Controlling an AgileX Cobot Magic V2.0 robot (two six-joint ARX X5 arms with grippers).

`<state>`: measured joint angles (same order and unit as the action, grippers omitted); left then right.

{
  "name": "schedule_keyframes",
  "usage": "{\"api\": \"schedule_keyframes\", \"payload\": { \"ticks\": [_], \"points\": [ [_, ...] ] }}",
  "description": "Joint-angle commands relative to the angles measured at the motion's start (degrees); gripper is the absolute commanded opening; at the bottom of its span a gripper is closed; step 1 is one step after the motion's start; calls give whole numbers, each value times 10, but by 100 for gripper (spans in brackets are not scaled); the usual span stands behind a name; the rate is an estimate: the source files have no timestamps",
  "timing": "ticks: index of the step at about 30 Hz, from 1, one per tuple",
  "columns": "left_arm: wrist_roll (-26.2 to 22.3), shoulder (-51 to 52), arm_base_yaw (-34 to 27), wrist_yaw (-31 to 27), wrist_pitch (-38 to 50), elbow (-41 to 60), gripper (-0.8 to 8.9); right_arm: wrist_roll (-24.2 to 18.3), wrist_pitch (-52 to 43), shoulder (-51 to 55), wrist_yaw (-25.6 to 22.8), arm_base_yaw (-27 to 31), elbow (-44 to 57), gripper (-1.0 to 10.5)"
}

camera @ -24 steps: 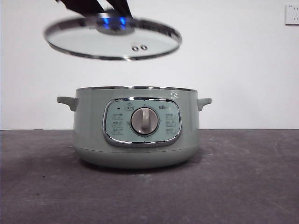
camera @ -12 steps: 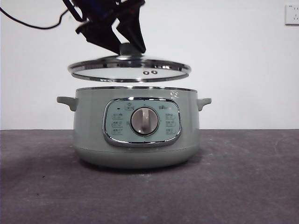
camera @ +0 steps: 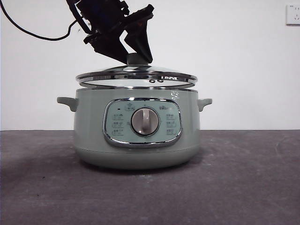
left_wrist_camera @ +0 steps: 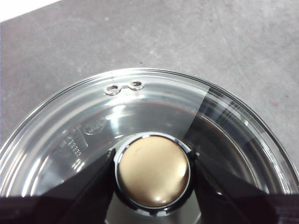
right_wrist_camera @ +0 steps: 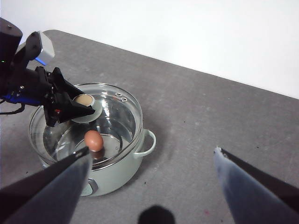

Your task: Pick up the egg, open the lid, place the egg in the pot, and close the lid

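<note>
The pale green pot (camera: 93,131) stands mid-table, its dial panel (camera: 144,122) facing the front view. A clear glass lid (camera: 136,77) with a chrome rim lies low over the pot's rim, slightly tilted; I cannot tell whether it touches. My left gripper (camera: 136,58) is shut on the lid's knob (left_wrist_camera: 153,170), with a black jaw on each side. Through the glass, the reddish-brown egg (right_wrist_camera: 94,140) shows inside the pot (right_wrist_camera: 117,175). My right gripper (right_wrist_camera: 152,150) hangs high above the table beside the pot, open and holding nothing.
The dark grey table (camera: 243,178) stretches to both sides of the pot, with a white wall behind. A wall socket (camera: 293,14) sits at the top right. A black cable (camera: 37,33) trails from the left arm.
The left gripper has carried the lid down and a little to the right, from well above the pot to just over its rim.
</note>
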<state>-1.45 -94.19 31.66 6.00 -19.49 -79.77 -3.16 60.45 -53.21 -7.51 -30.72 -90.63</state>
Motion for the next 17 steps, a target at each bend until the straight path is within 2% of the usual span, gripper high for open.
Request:
{"api": "schedule_keyframes", "payload": {
  "ticks": [1,5,9,17],
  "points": [
    [0,4,2,1,25,-2,-8,7,-3,1,2,-1,1,442],
    [0,1,2,1,24,-2,-9,7,-3,1,5,-1,1,442],
    [0,-9,4,1,23,-2,-9,9,-4,1,29,-1,1,441],
    [0,-31,5,1,16,-2,-9,10,-3,1,29,-1,1,441]
  ]
}}
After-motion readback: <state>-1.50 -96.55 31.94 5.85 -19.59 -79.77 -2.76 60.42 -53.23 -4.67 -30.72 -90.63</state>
